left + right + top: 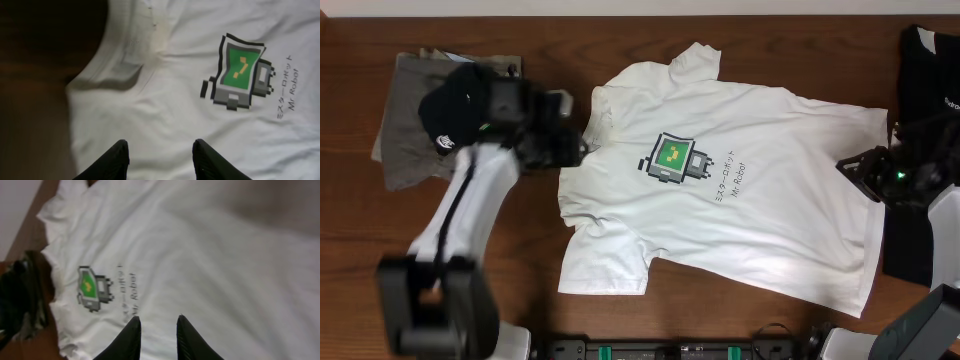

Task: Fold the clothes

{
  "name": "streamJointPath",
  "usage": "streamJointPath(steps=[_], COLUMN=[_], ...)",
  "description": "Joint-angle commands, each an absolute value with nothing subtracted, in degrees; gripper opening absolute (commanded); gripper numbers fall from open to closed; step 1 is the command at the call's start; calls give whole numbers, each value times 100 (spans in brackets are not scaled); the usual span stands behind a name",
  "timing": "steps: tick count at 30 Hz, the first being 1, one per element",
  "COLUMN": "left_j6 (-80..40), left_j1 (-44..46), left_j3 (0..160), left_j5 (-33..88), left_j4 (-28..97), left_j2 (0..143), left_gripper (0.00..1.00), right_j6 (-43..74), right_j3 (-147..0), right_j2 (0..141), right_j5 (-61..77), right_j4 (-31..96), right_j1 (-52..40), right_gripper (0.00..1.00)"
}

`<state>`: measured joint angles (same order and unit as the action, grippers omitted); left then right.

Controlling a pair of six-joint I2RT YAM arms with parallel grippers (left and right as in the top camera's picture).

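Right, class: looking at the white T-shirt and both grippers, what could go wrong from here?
The collar is rumpled near the open left gripper; a grab there may fold creases into the white T-shirt. The right gripper sits at the hem beside a black garment and might snag it. The left arm could brush the olive pile beside it.

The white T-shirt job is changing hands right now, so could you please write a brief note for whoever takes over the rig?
Left gripper: open, empty, over the white T-shirt near its collar.
Right gripper: slightly open, empty, over the hem end.
The T-shirt lies spread print-up on the table. A grey-olive garment with a black item on it sits beside the left arm, and a black garment sits beside the right arm.
Done: T-shirt laid out.
Left: every fold; none made yet.
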<state>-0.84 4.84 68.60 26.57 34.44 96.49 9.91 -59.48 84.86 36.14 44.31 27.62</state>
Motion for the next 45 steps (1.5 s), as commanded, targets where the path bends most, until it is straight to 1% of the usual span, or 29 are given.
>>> streamJointPath(steps=[1, 4, 8, 11, 12, 15, 16, 17, 18, 21, 24, 27, 29, 35, 39, 40, 41, 42, 44, 45], left_j6=[242, 292, 471, 471, 471, 473, 506, 545, 537, 539, 510, 152, -148, -843, -1057, -1033, -945, -792, -624, -602], left_j1=[725, 840, 897, 897, 893, 893, 893, 893, 893, 893, 867, 729, 574, 10, -128, -113, -75, -25, 95, 143], left_j3=[7752, 8466, 9153, 9314, 9314, 9314, 9314, 9314, 9314, 9312, 9308, 9303, 9303, 9303, 9303, 9303, 9303, 9303, 9303, 9303], left_j5=[2613, 2287, 2287, 2285, 2239, 1981, 1959, 1911, 1772, 1332, 556, -148, -388, -565, -493, -491, -445, -325, -185, -196], left_j4=[3395, 3435, 3378, 3177, 3087, 2982, 2985, 2991, 3039, 3242, 3514, 3750, 3909, 4313, 4429, 4427, 4421, 4405, 4383, 4377], left_j2=[10422, 11183, 12081, 12466, 12551, 12700, 12715, 12768, 12809, 12912, 13058, 13192, 13238, 13216, 13072, 13019, 12934, 12842, 12608, 12523], left_gripper=[44, 45, 45, 39, 35, 20, 18, 13, 10, 8, 6, 6, 6, 6, 6, 8, 12, 17, 31, 36], right_j6=[869, 875, 897, 897, 899, 937, 937, 937, 943, 1092, 1090, 1087, 1087, 1066, 1066, 1066, 1063, 1066, 1035, 1007], right_j3=[-6005, -6005, -6005, -6005, -6005, -6005, -6005, -6005, -6005, -6005, -6005, -6005, -6005, -6005, -5994, -5988, -5981, -5977, -5964, -5961], right_j2=[8442, 8442, 8442, 8442, 8442, 8442, 8442, 8442, 8442, 8442, 8442, 8442, 8442, 8444, 8455, 8466, 8482, 8510, 8589, 8630], right_j5=[4027, 4010, 4007, 4003, 3997, 3986, 3986, 3983, 3944, 3833, 3833, 3830, 3826, 3621, 3096, 2954, 2814, 2711, 2676, 2670], right_j4=[4390, 4327, 4318, 4313, 4311, 4313, 4309, 4303, 4294, 4278, 4239, 4222, 4217, 4219, 4217, 4217, 4206, 4174, 4095, 4082], right_j1=[2526, 2373, 2211, 2141, 2128, 2123, 2123, 2126, 2123, 2126, 2126, 2126, 2126, 2123, 2049, 2008, 1953, 1883, 1721, 1645], right_gripper=[23, 23, 24, 24, 24, 23, 23, 23, 23, 23, 22, 22, 23, 24, 24, 25, 25, 26, 28, 30])
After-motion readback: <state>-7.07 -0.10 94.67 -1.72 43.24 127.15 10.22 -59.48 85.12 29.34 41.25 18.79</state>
